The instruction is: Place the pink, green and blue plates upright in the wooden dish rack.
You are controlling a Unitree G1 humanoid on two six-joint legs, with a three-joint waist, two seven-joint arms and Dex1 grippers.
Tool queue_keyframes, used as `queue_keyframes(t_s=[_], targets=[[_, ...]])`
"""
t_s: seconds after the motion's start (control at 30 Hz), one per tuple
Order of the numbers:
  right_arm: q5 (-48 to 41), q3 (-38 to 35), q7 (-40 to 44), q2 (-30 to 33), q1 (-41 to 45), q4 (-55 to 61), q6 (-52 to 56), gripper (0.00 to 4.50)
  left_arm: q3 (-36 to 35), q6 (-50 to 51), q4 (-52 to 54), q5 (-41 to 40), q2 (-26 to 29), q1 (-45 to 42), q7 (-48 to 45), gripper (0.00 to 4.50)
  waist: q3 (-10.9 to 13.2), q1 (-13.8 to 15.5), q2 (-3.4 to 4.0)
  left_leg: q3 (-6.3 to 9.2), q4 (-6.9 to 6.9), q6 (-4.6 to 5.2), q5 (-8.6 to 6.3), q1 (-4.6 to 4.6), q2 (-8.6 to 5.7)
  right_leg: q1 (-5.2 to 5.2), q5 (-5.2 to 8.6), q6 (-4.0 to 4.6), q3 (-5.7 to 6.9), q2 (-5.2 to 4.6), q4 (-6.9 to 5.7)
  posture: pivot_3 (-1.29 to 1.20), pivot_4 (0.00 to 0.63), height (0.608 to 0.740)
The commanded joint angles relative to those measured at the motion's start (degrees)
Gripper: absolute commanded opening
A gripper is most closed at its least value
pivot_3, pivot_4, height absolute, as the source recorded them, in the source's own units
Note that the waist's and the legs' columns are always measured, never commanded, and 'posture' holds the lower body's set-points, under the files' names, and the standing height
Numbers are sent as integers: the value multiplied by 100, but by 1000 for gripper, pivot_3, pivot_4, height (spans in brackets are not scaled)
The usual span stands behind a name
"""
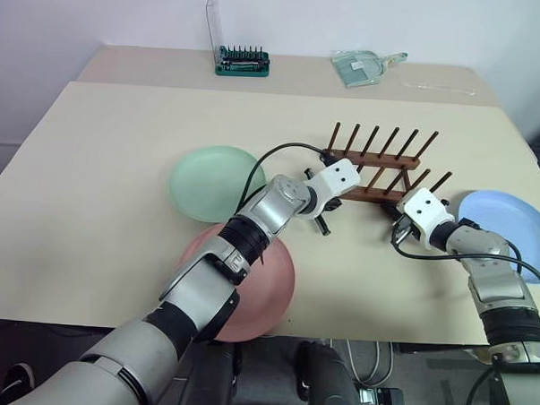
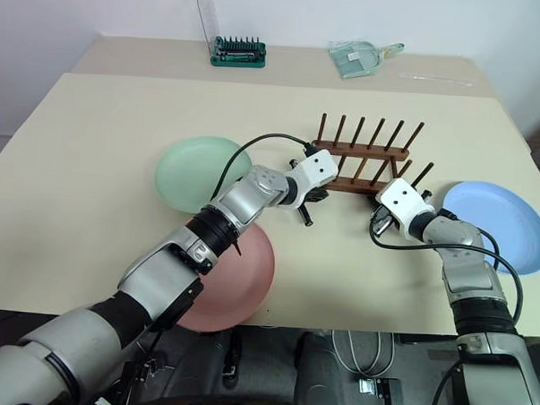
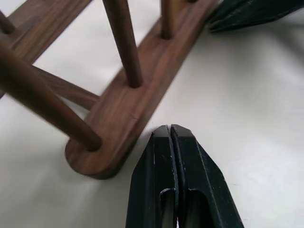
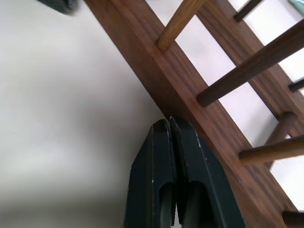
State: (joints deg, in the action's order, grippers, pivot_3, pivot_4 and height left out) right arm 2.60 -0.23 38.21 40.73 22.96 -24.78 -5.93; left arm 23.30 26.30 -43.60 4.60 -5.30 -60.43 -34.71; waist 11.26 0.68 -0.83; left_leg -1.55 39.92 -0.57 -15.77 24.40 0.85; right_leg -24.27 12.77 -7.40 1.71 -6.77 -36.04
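Careful: your left gripper [image 3: 170, 135] and right gripper [image 4: 169, 128], both pinched shut and empty, press against the wooden dish rack [image 1: 379, 167] mid-table; push further and you may skid it into the blue plate [image 1: 511, 226].

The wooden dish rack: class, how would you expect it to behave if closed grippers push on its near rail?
The wooden dish rack looks rigid, rails and pegs of solid wood. It stands empty on smooth table, so it will probably slide rather than tip. With the left gripper at one end and the right gripper partway along, uneven pushing may turn it.
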Motion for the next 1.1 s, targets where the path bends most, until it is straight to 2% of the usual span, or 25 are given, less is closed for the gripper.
queue_keyframes(t_s=[0.03,0.13,0.23,0.4,0.43,0.53,0.63,0.73,0.77,0.83,0.93,1.03,1.1], targets=[[-201,-163,3,-65,111,112,-13,60,-83,90,397,7,-63,29,-37,0,0,-2,0,0,-1,0,0,0,0,0,0,0,0,0,0,0,150,724],[-310,-149,242,5,-57,403,55,60,-176,346,856,-159,-5,128,-207,0,0,1,0,0,-2,0,0,0,0,-1,0,0,0,0,1,0,150,724],[-888,-388,568,-35,-291,1028,458,60,-414,1000,1697,-502,204,237,-541,0,1,-2,2,1,-2,0,0,1,0,-1,0,0,0,0,0,0,150,724],[-2709,-1346,1019,64,-555,2428,1907,60,-1076,2680,3326,-1391,1191,-143,-1311,0,5,-19,8,3,-2,0,0,1,2,-2,0,0,-1,0,-3,0,150,724],[-3164,-1541,1114,88,-599,2657,2334,21,-1218,3021,3493,-1593,1374,-250,-1428,257,5,-15,8,5,-2,0,0,0,3,-2,0,0,0,1,-4,0,150,724],[-4293,-2082,1376,196,-723,3109,3285,823,-1583,3636,3653,-2048,2128,-679,-1826,1291,5,-1,7,8,-3,0,0,1,4,-1,0,0,1,1,-3,0,150,724],[-4789,-2305,1358,247,-789,3439,3775,2401,-1669,3689,3497,-2207,3195,-978,-2344,2935,4,-8,8,8,-3,0,0,-1,3,2,0,0,2,1,0,0,150,724],[-5024,-2351,1352,265,-824,3568,4047,3879,-1795,3657,3329,-2472,3868,-1126,-2809,4465,4,-11,8,7,-7,0,0,-3,4,0,1,1,2,2,-3,0,150,724],[-5073,-2350,1364,262,-837,3583,4102,4454,-1798,3514,3322,-2515,4053,-1101,-2972,4500,5,-7,8,6,-6,0,0,-2,4,0,1,1,1,2,-3,0,150,724],[-5156,-2335,1387,257,-856,3603,4208,4488,-1784,3207,3303,-2579,4333,-1001,-3254,4500,6,13,6,5,-6,0,0,0,4,0,1,1,2,2,-2,0,150,724],[-4963,-2213,1608,276,-989,3749,3959,4488,-1829,2518,3593,-2698,4846,-410,-3854,4500,4,-4,9,3,-5,0,0,0,3,0,1,1,0,0,-1,0,150,724],[-5140,-2180,1795,289,-1060,3925,4053,4488,-2127,1437,4007,-2624,5152,464,-3953,4500,4,-15,9,2,-8,0,0,-2,5,-5,1,1,-1,2,-5,0,150,724],[-5024,-2154,1820,269,-990,3869,3897,4488,-2523,1306,4639,-3160,5535,1377,-4596,4500,4,-55,9,0,-7,-1,0,0,7,-6,1,1,-2,2,-5,0,150,724]])
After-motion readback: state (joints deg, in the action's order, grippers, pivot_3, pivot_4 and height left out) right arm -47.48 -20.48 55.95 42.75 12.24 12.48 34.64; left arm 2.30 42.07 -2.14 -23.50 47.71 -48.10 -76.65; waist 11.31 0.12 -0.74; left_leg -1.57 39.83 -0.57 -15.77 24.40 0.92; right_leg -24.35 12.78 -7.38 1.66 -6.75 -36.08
